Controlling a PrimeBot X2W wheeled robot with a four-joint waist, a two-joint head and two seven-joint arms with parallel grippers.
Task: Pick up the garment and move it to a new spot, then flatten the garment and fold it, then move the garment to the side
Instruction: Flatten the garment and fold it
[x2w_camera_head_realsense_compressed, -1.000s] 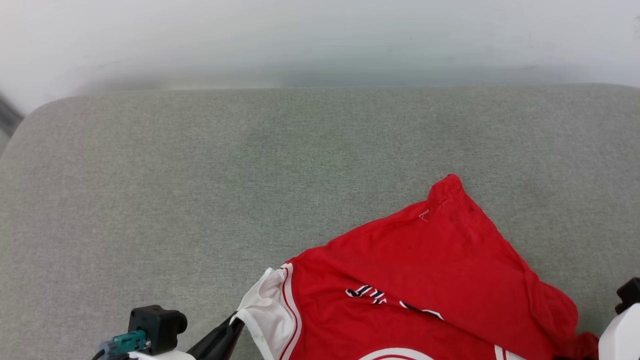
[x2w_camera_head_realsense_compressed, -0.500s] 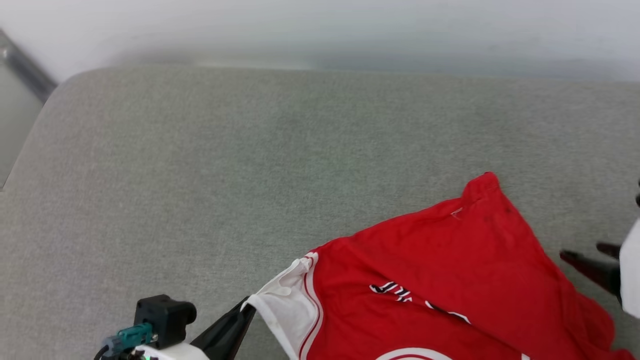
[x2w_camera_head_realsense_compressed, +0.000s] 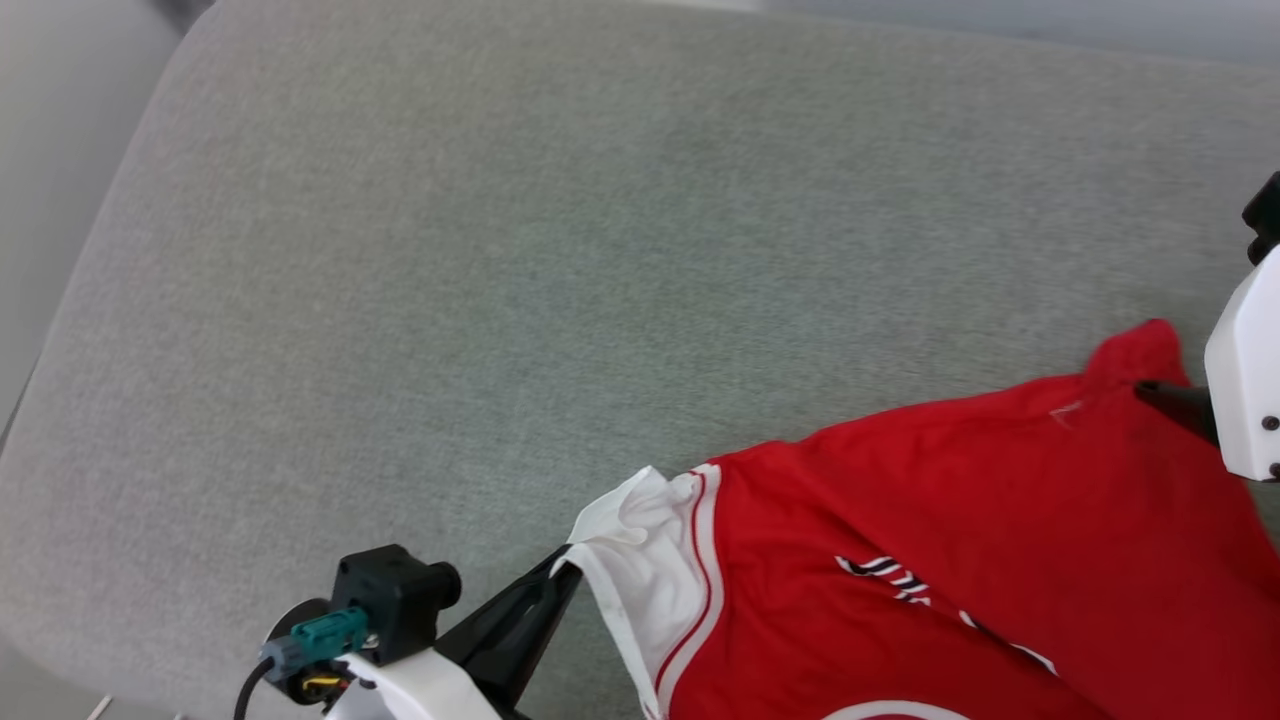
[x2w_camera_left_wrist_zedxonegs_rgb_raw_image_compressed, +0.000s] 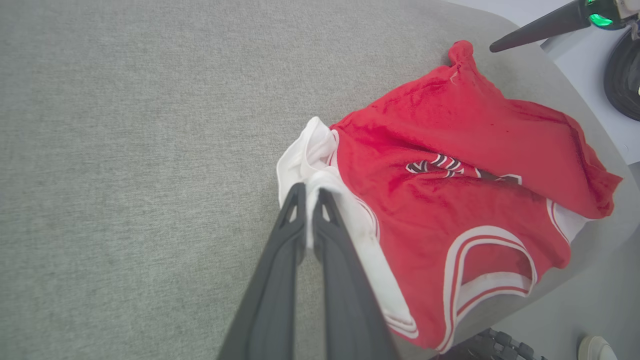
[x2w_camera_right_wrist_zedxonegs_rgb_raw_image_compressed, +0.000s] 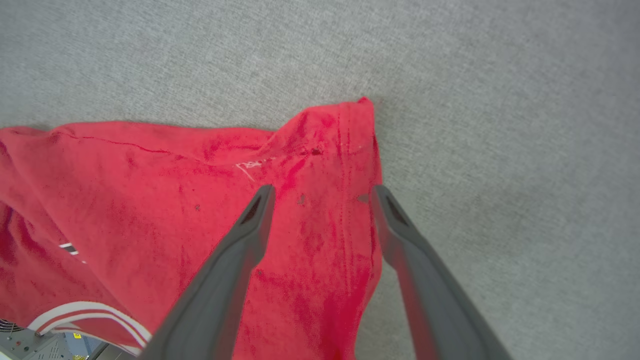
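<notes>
Right jaws wide over garment (x2w_camera_right_wrist_zedxonegs_rgb_raw_image_compressed: 310, 240) corner

The bench (x2w_camera_head_realsense_compressed: 400, 300) is padded and covered in a grey-green woven cloth, with a softly rounded corner at the far left of the head view and a rounded edge along its left side. A red jersey T-shirt (x2w_camera_head_realsense_compressed: 950, 520) lies rumpled on its near right part, front side up, with a wide stretch of the cloth surface to its left and beyond it. The shirt's white sleeve with red-and-white trim is bunched at its left side, and a red corner of the hem rises to a small peak at its far right. Black, white-outlined letters show partly in a fold across the chest. In the left wrist view the white-trimmed neckline lies right at the bench's curved near edge.
</notes>
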